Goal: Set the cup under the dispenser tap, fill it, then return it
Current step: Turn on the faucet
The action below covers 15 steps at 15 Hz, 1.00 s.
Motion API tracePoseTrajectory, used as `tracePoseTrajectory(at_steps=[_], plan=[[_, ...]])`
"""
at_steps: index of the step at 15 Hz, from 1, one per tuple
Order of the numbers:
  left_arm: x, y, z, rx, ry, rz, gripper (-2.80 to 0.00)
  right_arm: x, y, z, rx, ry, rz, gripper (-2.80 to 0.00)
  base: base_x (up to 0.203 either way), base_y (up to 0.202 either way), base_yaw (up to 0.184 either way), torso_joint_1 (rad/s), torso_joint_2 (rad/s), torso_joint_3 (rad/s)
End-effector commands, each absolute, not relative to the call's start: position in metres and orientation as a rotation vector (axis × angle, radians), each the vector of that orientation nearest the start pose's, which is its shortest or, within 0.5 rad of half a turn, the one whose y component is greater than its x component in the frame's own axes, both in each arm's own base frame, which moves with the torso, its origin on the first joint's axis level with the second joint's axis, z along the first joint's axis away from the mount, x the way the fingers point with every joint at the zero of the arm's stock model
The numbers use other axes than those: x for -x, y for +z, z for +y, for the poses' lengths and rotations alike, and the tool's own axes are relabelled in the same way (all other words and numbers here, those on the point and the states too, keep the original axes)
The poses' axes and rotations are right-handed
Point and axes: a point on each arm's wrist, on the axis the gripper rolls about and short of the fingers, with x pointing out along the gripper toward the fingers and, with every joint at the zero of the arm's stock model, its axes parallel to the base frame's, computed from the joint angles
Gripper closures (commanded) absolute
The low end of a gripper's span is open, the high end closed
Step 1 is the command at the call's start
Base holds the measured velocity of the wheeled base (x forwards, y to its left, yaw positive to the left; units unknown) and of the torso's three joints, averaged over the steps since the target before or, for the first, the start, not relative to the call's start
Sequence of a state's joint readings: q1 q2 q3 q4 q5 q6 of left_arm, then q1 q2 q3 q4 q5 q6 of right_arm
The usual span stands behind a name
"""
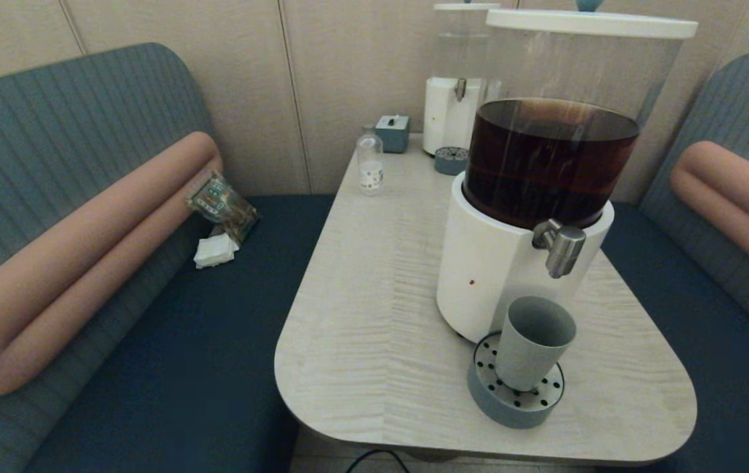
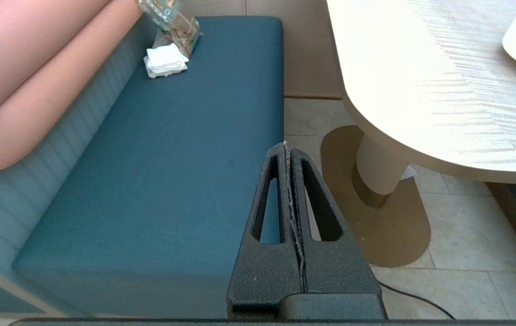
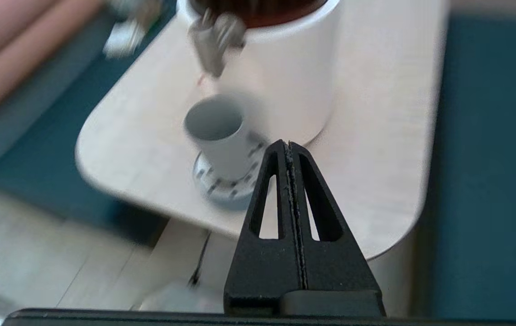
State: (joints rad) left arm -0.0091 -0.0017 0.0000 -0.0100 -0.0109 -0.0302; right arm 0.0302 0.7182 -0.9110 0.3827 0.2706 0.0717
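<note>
The grey-green cup [image 1: 532, 341] stands upright on a round perforated drip tray [image 1: 493, 401], under and slightly left of the steel dispenser tap [image 1: 562, 246] of the white-based dispenser of dark drink [image 1: 545, 161]. The right wrist view shows the cup [image 3: 219, 133] and the tap [image 3: 215, 38] beyond my right gripper [image 3: 287, 144], which is shut, empty and off the table's near edge. My left gripper [image 2: 287, 146] is shut with nothing in it, held up above the level of the blue bench, in front of the table's near edge. Neither arm appears in the head view.
On the wooden table [image 1: 381, 282] a small clear bottle [image 1: 370, 163], a grey box [image 1: 393, 133] and a second clear-liquid dispenser [image 1: 456, 98] with its own drip tray stand at the back. A packet and napkins [image 1: 217, 213] lie on the left bench.
</note>
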Motion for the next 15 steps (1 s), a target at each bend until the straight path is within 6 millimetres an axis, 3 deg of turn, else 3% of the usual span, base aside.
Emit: tracePoseTrajectory(at_steps=[1, 3, 7, 12, 15], plan=[[0.023, 0.076, 0.000, 0.031, -0.020, -0.010, 0.00, -0.067, 0.284, 0.010, -0.106, 0.321, 0.323, 0.00, 0.000, 0.000, 0.000, 0.000, 0.00, 0.000], [0.023, 0.076, 0.000, 0.031, -0.020, -0.010, 0.00, -0.089, 0.282, 0.018, -0.098, 0.407, 0.399, 0.00, 0.000, 0.000, 0.000, 0.000, 0.00, 0.000], [0.023, 0.076, 0.000, 0.031, -0.020, -0.010, 0.00, -0.116, 0.299, 0.040, -0.066, 0.559, 0.410, 0.00, 0.000, 0.000, 0.000, 0.000, 0.00, 0.000], [0.023, 0.076, 0.000, 0.032, -0.020, -0.010, 0.00, -0.171, 0.320, 0.055, -0.076, 0.558, 0.431, 0.00, 0.000, 0.000, 0.000, 0.000, 0.00, 0.000], [0.023, 0.076, 0.000, 0.032, -0.020, -0.010, 0.00, -0.214, 0.315, 0.062, -0.063, 0.434, 0.479, 0.00, 0.000, 0.000, 0.000, 0.000, 0.00, 0.000]])
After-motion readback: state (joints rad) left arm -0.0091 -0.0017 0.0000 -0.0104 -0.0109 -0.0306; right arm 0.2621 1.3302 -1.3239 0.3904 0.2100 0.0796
